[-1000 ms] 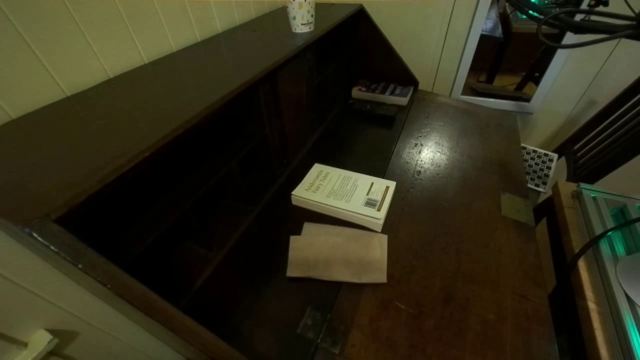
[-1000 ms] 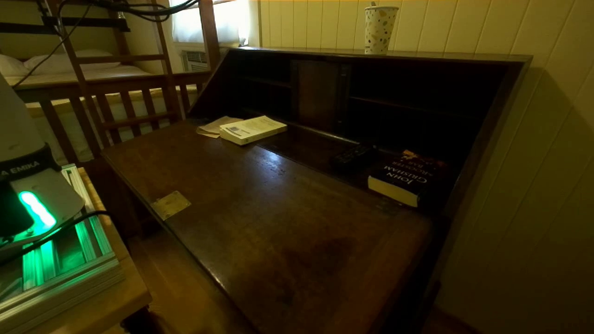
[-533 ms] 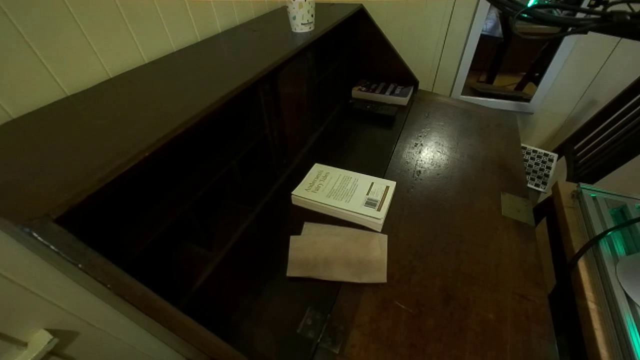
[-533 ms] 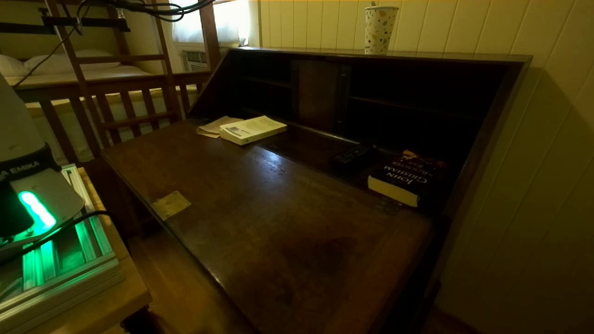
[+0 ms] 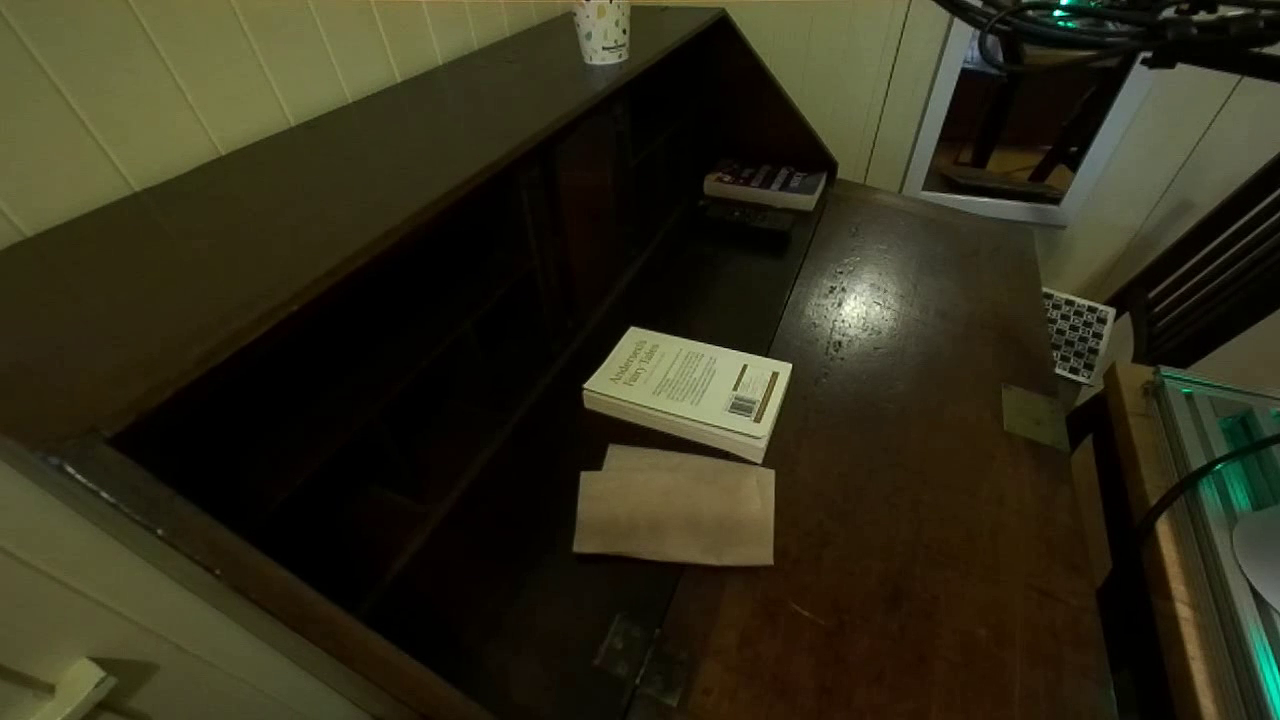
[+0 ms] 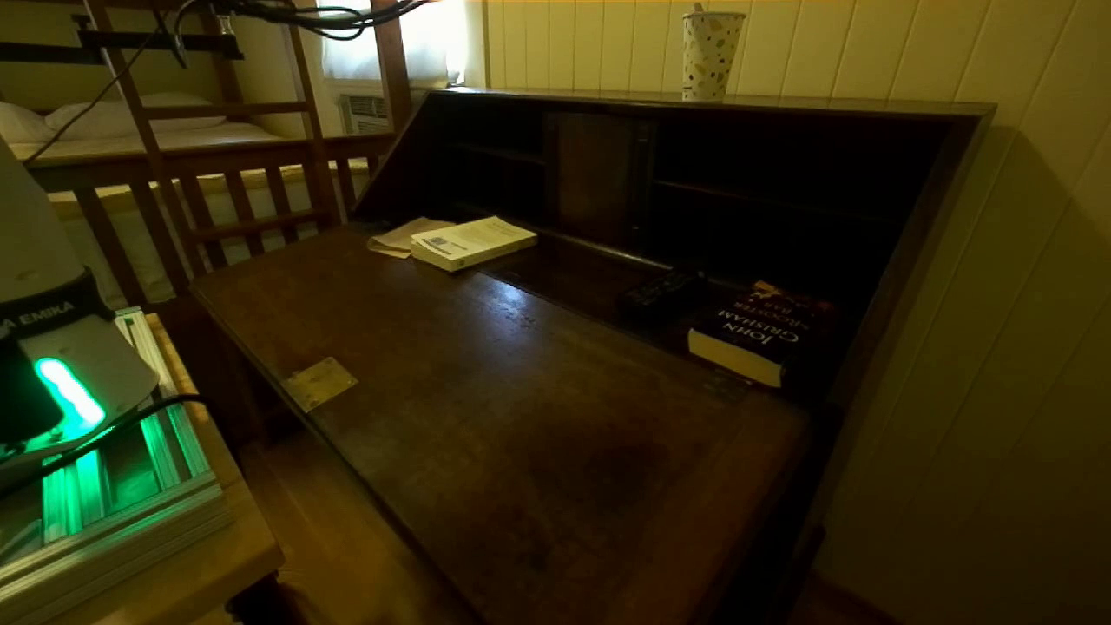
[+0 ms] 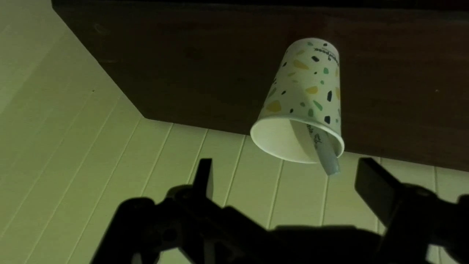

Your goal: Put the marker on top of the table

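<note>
The marker (image 7: 327,154), a slim grey stick with dark print on it, leans inside the patterned paper cup (image 7: 311,88) in the wrist view, one end poking past the rim; the cup hides the rest of it from us. In both exterior views we see the cup standing upright on a dark wooden ledge (image 5: 330,170), with the yellowish panelled wall (image 6: 877,52) behind it. The fingers (image 7: 377,189) stand wide apart and released; we see them on the side of the cup's open mouth, apart from it.

Lower than the cup and out in front of it, we see the table (image 6: 521,434), glossy and dark brown, with a brass plate (image 6: 319,384) at the edge away from the cup. Also lower than the cup, a black remote-like object (image 6: 660,292) lies near a John Grisham paperback (image 6: 746,334). Farther along from the cup we have the white Andersen's Fairy Tales paperback (image 5: 690,390), back cover up, and, farther still from the cup, some brown paper (image 5: 680,515); whether those two touch, we cannot tell.

Well apart from the cup, in an exterior view, we see the grey Franka Emika arm (image 6: 43,243) with its green light (image 6: 69,399) glowing, and black cables (image 6: 347,17). A bed (image 6: 226,134) with a wooden ladder (image 6: 226,110) is also well apart from the cup.
</note>
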Robot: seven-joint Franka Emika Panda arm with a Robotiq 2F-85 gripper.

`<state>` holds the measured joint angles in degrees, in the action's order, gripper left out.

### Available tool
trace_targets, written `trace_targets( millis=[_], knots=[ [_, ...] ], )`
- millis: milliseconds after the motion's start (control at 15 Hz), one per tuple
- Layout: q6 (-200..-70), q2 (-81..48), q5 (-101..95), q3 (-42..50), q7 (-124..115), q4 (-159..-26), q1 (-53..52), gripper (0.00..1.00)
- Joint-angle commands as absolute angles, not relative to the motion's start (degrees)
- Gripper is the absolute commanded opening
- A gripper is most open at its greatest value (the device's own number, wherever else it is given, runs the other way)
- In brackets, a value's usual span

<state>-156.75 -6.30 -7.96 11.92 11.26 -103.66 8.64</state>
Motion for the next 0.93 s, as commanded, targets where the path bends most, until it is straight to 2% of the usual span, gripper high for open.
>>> trace_targets(
  millis=[0, 533, 867],
  knots=[
    [-160.8, -10.5, -10.6, 13.1, 3.1, -100.6, 7.8, 1.0],
    [-165.7, -14.1, -13.1, 15.5, -11.7, -97.7, 4.8, 1.0],
    [-164.7, -12.6, -11.0, 14.1, -7.8, -100.2, 6.1, 1.0]
  ],
)
